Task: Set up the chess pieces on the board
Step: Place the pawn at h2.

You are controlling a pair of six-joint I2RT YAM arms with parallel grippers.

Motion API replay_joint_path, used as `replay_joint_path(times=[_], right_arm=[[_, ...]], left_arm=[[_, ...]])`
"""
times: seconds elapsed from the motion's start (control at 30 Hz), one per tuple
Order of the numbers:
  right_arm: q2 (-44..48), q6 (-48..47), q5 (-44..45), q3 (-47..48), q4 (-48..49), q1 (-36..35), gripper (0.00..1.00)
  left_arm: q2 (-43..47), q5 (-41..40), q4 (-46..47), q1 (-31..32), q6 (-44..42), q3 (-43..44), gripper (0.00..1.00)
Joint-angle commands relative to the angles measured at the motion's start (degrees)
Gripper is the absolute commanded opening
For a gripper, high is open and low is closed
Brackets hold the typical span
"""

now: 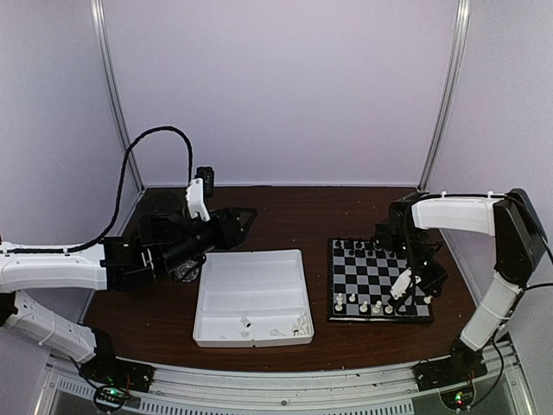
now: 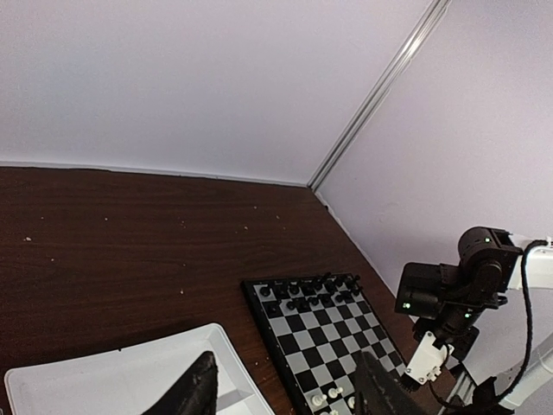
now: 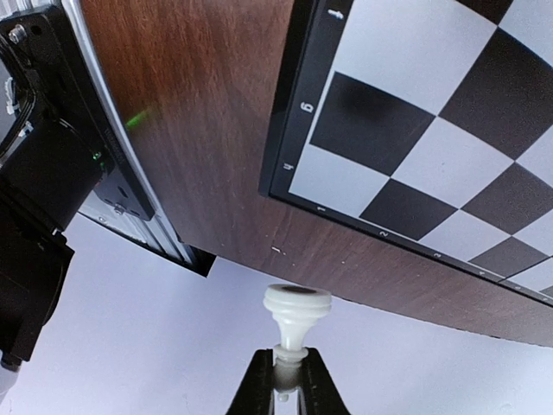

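The chessboard (image 1: 381, 275) lies at the right of the table. Black pieces (image 1: 366, 250) fill its far rows, and a few white pieces (image 1: 363, 305) stand on its near rows. My right gripper (image 1: 422, 290) hangs over the board's near right corner. In the right wrist view it (image 3: 283, 380) is shut on a white piece (image 3: 296, 313), base outward, with the board's corner (image 3: 406, 112) beyond. My left gripper (image 1: 242, 218) is open and empty above the table, behind the tray. Its wrist view (image 2: 285, 393) shows the board (image 2: 333, 333) ahead.
A white tray (image 1: 251, 285) sits mid-table, left of the board, with a few loose white pieces (image 1: 245, 327) at its near edge. The booth walls stand close behind and at both sides. The right arm (image 2: 458, 290) stands over the board's right side.
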State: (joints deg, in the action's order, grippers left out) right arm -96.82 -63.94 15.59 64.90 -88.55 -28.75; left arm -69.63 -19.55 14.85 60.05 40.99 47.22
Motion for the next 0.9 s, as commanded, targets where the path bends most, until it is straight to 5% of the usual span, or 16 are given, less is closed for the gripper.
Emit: replay_joint_path(times=[0.0, 0.87], right_arm=[[-2.2, 2.4, 1.6, 0.2, 1.3, 0.5, 0.05], [-5.4, 3.6, 0.0, 3.2, 4.5, 4.3, 0.06]], left_arm=[[0.9, -1.0, 0.5, -0.3, 0.4, -0.6, 0.54], [-3.9, 2.0, 0.0, -0.3, 1.5, 2.4, 0.54]])
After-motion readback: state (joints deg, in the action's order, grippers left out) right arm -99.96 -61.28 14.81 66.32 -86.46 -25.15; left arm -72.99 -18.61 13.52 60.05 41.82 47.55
